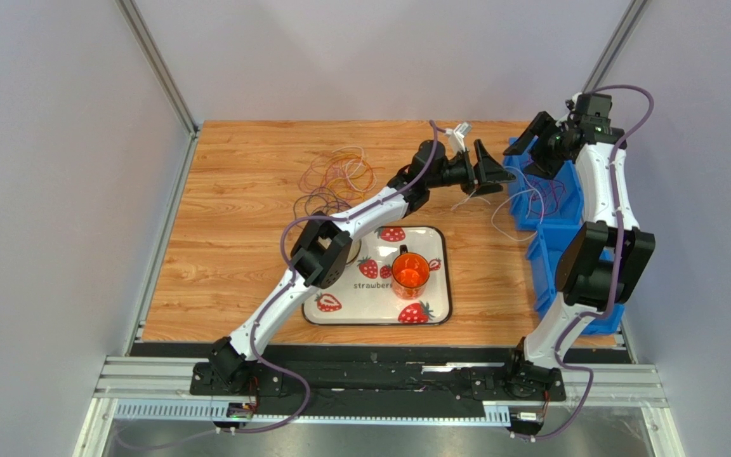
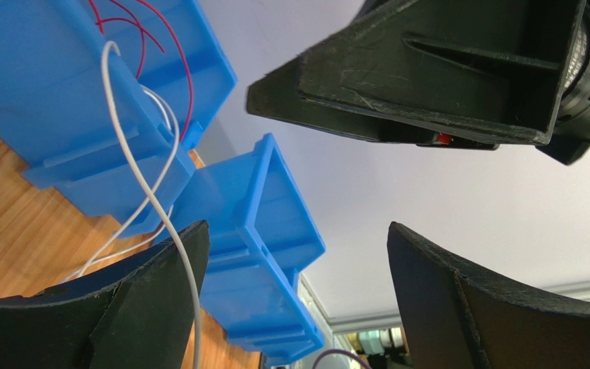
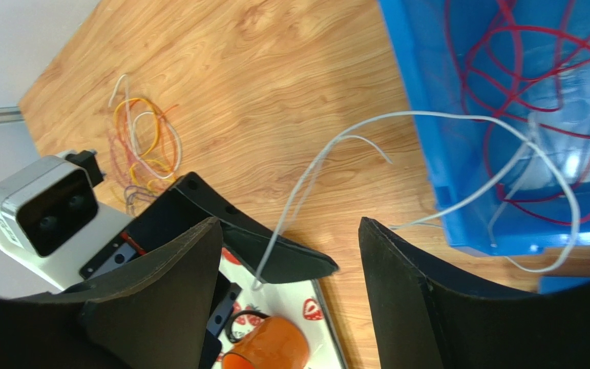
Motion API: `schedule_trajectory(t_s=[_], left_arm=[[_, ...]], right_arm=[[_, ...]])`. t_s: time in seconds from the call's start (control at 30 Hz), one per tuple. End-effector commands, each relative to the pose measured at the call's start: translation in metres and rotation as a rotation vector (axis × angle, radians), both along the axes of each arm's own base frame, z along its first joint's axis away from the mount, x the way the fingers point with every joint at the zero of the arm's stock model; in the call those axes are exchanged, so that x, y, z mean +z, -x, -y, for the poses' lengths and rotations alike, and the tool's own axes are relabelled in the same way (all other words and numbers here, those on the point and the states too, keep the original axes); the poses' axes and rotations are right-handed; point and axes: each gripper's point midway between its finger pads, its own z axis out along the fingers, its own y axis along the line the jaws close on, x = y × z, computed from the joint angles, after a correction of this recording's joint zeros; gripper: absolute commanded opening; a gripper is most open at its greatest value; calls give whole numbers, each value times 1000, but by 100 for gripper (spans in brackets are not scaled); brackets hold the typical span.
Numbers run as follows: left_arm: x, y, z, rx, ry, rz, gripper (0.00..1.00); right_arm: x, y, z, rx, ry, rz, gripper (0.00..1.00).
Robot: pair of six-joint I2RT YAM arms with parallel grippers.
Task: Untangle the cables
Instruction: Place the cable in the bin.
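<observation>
Beside the blue bins (image 1: 558, 228), left end effector (image 1: 496, 167): fingers spread wide and gripping nothing; a white cable (image 3: 429, 114) runs close past one finger.
Right end effector (image 3: 289, 224): over the farthest of those bins, fingers apart, empty.
Binned cables: red loops (image 3: 521, 84) lie inside that bin; the white cable drapes over its rim onto the surface (image 1: 236, 238).
Tangle (image 1: 336, 181): on the surface, at 9 o'clock from the left end effector and well apart from it.
Long axis: we read the heap as stretched from 1 to 7 o'clock, orange end far, purple end near; the loops point no single way.
Nearer arm: we judge the left.
</observation>
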Motion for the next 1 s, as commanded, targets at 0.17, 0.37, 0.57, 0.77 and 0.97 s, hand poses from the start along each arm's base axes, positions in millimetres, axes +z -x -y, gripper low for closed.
schedule_trajectory(t_s=[0.17,0.37,0.57,0.77,0.97], left_arm=[[62,20,-8,-84,102,124,94],[63,24,-9,-102,108,134,94],[61,26,-9,-118,99,142,94],[65,27,-11,-120,99,151,95],[64,31,-14,-140,86,145,95]], right_arm=[[-14,-20,-19,1,-113,-37,70],[-33,-27,-23,-2,-139,-58,68],[-36,-36,-35,17,-161,-58,42],[-35,-34,-39,38,-173,-58,0],[-6,-33,-34,37,-152,9,0]])
